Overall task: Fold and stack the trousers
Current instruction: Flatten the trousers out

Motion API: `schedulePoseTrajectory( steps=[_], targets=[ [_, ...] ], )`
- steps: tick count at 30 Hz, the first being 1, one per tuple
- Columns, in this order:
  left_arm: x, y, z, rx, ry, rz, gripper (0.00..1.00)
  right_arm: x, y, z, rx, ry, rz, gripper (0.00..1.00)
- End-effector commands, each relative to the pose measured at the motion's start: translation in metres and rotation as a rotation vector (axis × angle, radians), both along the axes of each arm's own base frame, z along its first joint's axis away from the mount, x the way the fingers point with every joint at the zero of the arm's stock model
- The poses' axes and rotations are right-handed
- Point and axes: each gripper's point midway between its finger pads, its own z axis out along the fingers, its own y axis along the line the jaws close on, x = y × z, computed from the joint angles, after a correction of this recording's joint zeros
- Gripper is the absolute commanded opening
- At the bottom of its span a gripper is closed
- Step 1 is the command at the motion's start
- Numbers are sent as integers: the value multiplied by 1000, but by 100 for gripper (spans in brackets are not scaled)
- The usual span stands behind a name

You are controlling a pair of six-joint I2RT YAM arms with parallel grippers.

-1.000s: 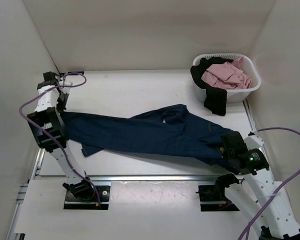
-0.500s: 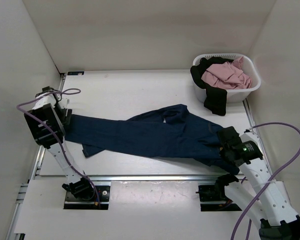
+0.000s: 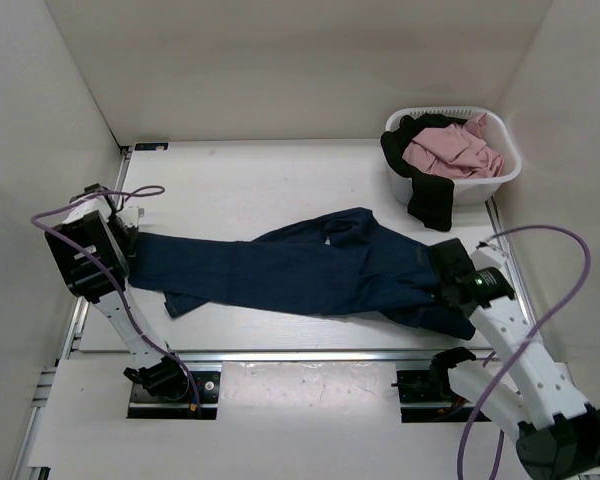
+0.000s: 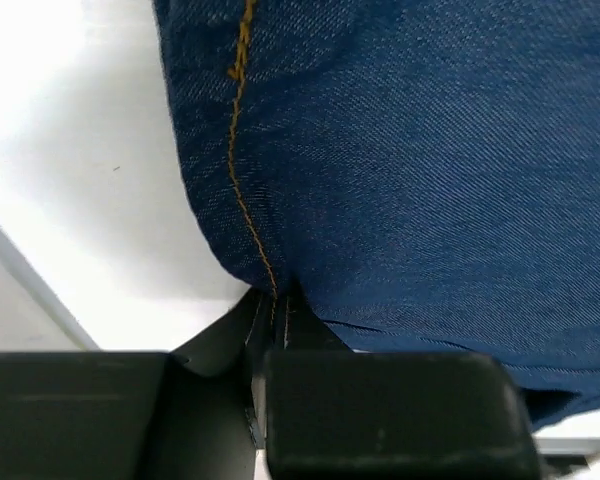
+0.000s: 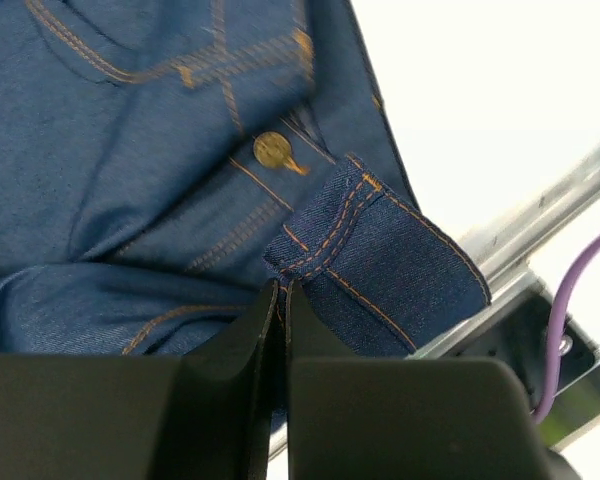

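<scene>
The dark blue denim trousers (image 3: 300, 265) lie stretched across the table from left to right, legs to the left and waist to the right. My left gripper (image 3: 128, 236) is at the leg end, shut on the denim (image 4: 430, 150) beside its orange side seam; in the left wrist view the gripper (image 4: 278, 296) pinches the cloth edge. My right gripper (image 3: 443, 284) is shut on the waistband, near the brass button (image 5: 272, 150). The right wrist view shows the gripper (image 5: 282, 288) closed on a fold of the trousers (image 5: 130, 150).
A white laundry basket (image 3: 513, 160) stands at the back right with a pink garment (image 3: 450, 150) in it and a black garment (image 3: 432, 200) hanging over its front. A metal rail (image 3: 280, 353) runs along the table's near edge. White walls enclose the table.
My left gripper came a little nearer along the left edge, opened briefly and has shut again on the leg end. My right gripper moved away from the near edge with the waistband.
</scene>
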Motion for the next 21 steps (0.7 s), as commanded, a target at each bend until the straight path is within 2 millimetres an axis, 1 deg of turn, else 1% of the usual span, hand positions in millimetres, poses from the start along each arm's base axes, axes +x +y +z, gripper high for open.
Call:
schedulePoseTrajectory(
  steps=[1,2,3,4,5,6,7,8,9,10,11,12,13,14,15,16,17,18,19,20,21],
  targets=[
    [-4,-25,-11,-177,17,-5,14,60,8,32,-73,-118,92,0],
    [18,-13,8,-146,-43,-19,14,92,14,54,-92,-154,104,0],
    [24,-10,24,-137,-60,-21,14,109,16,66,-108,-161,120,0],
    [33,-2,39,-122,-89,-14,14,125,8,80,-143,-158,130,0],
    [57,16,68,-57,-162,-30,14,145,15,77,-124,-112,157,0],
    [65,22,86,-31,-191,-32,14,175,19,122,-98,-222,154,0],
    [66,24,99,-23,-185,-40,14,194,14,127,-102,-211,156,0],
    [68,36,115,16,-207,-38,14,205,14,144,-91,-248,161,0],
    [80,45,143,66,-268,-39,14,219,15,182,-78,-345,162,0],
    [80,49,151,91,-270,-48,14,224,12,194,-83,-370,158,0],
    [73,60,157,140,-256,-43,14,223,12,202,-88,-382,163,0],
    [64,60,165,163,-252,-50,14,216,6,204,-91,-367,152,0],
    [56,58,165,169,-234,-58,14,202,4,202,-80,-360,140,0],
    [46,63,164,182,-222,-65,14,191,5,193,-50,-342,121,0],
    [25,57,157,162,-184,-63,14,173,0,177,-41,-287,96,0],
    [14,58,153,167,-163,-61,14,149,-3,177,-21,-299,73,0],
    [0,54,147,153,-137,-65,14,125,-5,136,-12,-202,47,0],
    [-16,60,154,193,-130,-68,14,107,-9,121,27,-186,-26,0],
    [-39,53,131,164,-62,-71,14,75,-12,115,52,-195,-64,0],
    [-52,51,125,166,-36,-75,14,57,-13,100,74,-180,-104,0],
    [-70,54,119,181,7,-83,14,34,-12,64,117,-122,-176,0]
  ],
)
